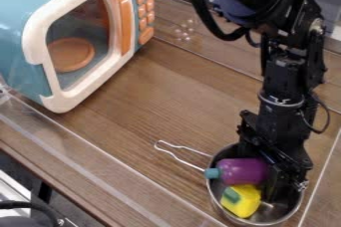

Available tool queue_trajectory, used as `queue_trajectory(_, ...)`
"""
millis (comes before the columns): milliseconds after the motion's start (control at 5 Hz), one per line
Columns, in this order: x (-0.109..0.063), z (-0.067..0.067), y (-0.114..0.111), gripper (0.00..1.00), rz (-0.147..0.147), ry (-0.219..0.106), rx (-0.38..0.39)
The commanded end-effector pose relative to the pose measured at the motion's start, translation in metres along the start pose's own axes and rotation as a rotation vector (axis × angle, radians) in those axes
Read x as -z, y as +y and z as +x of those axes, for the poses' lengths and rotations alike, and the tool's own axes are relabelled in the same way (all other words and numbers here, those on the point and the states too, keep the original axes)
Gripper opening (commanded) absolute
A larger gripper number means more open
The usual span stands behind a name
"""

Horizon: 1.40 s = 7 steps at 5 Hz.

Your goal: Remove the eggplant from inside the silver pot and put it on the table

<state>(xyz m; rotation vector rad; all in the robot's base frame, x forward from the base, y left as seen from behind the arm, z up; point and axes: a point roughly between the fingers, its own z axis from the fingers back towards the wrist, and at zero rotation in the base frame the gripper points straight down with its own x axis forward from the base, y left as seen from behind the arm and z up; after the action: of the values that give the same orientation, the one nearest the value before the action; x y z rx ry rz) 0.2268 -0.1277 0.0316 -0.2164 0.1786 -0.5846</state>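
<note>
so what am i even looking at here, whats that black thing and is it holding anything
The black thing is a robot arm, seen by one camera looking down at a brown table. At its tip is a pincer, reaching down into a small silver pot with a wire handle. The pincer is shut on a purple toy eggplant that sits inside the pot, above a yellow toy. The eggplant has not been lifted out yet. At the back left stands a blue-and-white toy microwave with its window facing us.

Glossy purple eggplant (241, 170) lying inside shallow silver pot (224, 204), on brown wood-grain table (147, 102)
</note>
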Motion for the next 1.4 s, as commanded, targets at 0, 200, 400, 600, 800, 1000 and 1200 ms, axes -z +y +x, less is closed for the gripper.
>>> queue_trajectory(0,-0.021,0.006,-0.008,0.00,0.005,-0.029,-0.002)
queue_trajectory(200,-0.030,0.006,-0.011,0.00,0.004,-0.025,-0.026)
queue_trajectory(400,-0.039,0.005,-0.015,0.00,0.010,-0.028,-0.039)
queue_trajectory(600,-0.046,0.007,-0.017,0.00,0.020,-0.034,-0.047)
queue_trajectory(800,-0.052,0.008,-0.019,0.00,0.034,-0.040,-0.059)
queue_trajectory(1000,-0.056,0.010,-0.021,1.00,0.047,-0.046,-0.070)
queue_trajectory(1200,-0.046,0.007,-0.019,1.00,0.063,-0.041,-0.057)
